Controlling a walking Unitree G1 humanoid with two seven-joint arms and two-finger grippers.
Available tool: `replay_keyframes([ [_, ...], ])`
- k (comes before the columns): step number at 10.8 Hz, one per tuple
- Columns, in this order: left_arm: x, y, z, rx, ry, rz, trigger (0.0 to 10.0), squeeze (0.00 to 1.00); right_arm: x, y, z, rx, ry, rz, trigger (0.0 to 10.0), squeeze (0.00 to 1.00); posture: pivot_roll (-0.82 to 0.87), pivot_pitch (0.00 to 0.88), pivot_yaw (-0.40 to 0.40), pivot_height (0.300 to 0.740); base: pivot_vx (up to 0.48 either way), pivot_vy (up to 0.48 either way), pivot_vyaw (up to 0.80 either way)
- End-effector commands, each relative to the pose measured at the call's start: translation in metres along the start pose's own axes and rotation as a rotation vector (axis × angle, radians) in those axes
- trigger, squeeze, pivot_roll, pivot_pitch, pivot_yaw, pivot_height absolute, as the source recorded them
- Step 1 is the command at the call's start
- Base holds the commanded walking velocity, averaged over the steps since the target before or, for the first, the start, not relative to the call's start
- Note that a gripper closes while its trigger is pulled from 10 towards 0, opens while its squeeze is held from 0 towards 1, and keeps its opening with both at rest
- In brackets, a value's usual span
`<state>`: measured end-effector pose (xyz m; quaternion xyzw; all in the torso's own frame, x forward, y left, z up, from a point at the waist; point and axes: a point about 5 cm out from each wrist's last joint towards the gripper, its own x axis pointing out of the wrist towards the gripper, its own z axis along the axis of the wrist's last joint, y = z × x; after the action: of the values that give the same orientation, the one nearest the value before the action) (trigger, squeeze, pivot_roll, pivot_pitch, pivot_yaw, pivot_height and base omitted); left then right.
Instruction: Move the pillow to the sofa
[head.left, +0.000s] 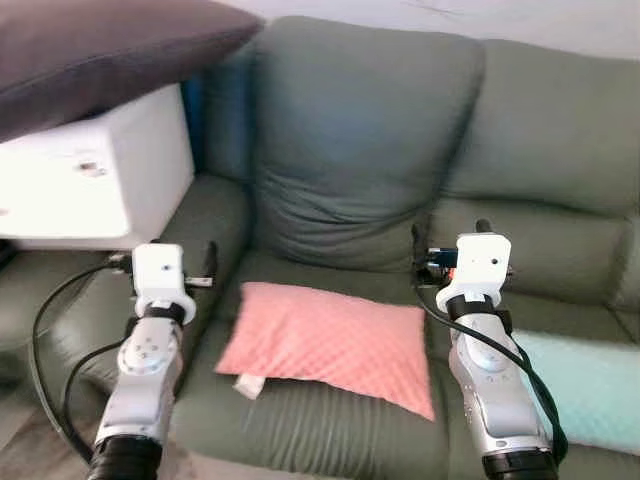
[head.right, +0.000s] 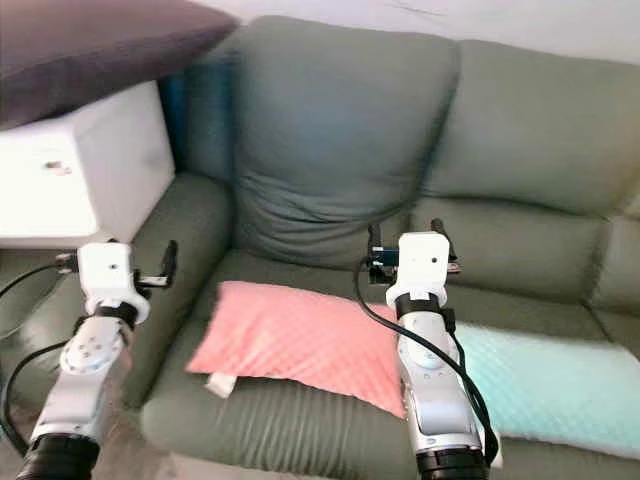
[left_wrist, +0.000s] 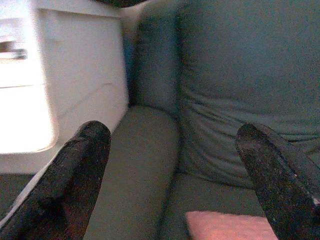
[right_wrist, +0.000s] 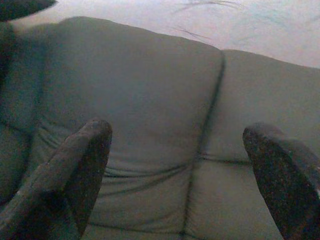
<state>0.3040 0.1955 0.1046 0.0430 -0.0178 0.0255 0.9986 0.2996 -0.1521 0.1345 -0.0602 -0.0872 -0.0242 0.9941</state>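
Observation:
A pink quilted pillow (head.left: 325, 345) lies flat on the seat of the dark green sofa (head.left: 370, 130), with a white tag at its near left corner. My left gripper (head.left: 165, 258) hovers over the sofa's left armrest, just left of the pillow, open and empty. The right gripper (head.left: 450, 235) hangs above the pillow's far right corner, also open with nothing between its fingers. In the left wrist view the pillow's corner (left_wrist: 225, 226) shows low between the black fingers (left_wrist: 75, 175). The right wrist view looks at the sofa's back cushions (right_wrist: 150, 100).
A white box (head.left: 90, 170) stands at the left, beside the armrest, with a dark grey-purple cushion (head.left: 100, 45) on top. A pale teal pillow (head.left: 590, 385) lies on the seat to the right of the pink one.

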Motion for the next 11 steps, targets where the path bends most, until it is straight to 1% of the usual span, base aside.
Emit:
replay_keyframes([
  [1,0.001,-0.009,0.005,-0.001,-0.011,-0.044,10.0,0.0,-0.001,-0.004,0.0,0.0,0.011,-0.017,10.0,0.0,-0.06,0.046,-0.046,0.74,0.0,0.0,-0.8],
  [2,-0.002,-0.01,0.005,-0.005,-0.007,-0.048,10.0,0.0,-0.003,-0.006,0.0,-0.003,0.013,-0.026,10.0,0.0,-0.07,0.076,-0.048,0.74,0.0,0.0,-0.8],
  [3,-0.002,-0.011,0.006,-0.028,0.009,-0.058,10.0,0.0,-0.004,-0.004,0.003,-0.006,0.012,-0.018,10.0,0.0,-0.09,0.103,-0.049,0.74,0.0,0.0,-0.8],
  [4,-0.003,-0.013,0.006,-0.03,0.014,-0.068,10.0,0.0,-0.006,-0.003,0.003,-0.011,0.013,-0.016,10.0,0.0,-0.09,0.113,-0.051,0.74,0.0,0.0,-0.8],
  [5,-0.002,-0.019,0.009,-0.05,0.017,-0.081,10.0,0.0,-0.008,-0.001,0.004,-0.015,0.019,-0.01,10.0,0.0,-0.11,0.138,-0.052,0.74,0.0,0.0,-0.8],
  [6,-0.003,-0.021,0.011,-0.056,0.016,-0.089,10.0,0.0,-0.01,0.0,0.004,-0.003,0.027,-0.007,10.0,0.0,-0.11,0.145,-0.054,0.74,0.0,0.0,-0.8],
  [8,-0.006,-0.02,0.009,-0.077,0.037,-0.081,10.0,0.0,-0.014,0.001,0.004,-0.006,0.039,-0.001,10.0,0.0,-0.11,0.165,-0.055,0.74,0.0,0.0,-0.8],
  [11,-0.006,-0.016,0.01,-0.077,0.045,-0.067,10.0,0.0,-0.014,0.003,0.005,-0.01,0.042,0.008,10.0,0.0,-0.11,0.18,-0.057,0.74,0.0,0.0,-0.72],
])
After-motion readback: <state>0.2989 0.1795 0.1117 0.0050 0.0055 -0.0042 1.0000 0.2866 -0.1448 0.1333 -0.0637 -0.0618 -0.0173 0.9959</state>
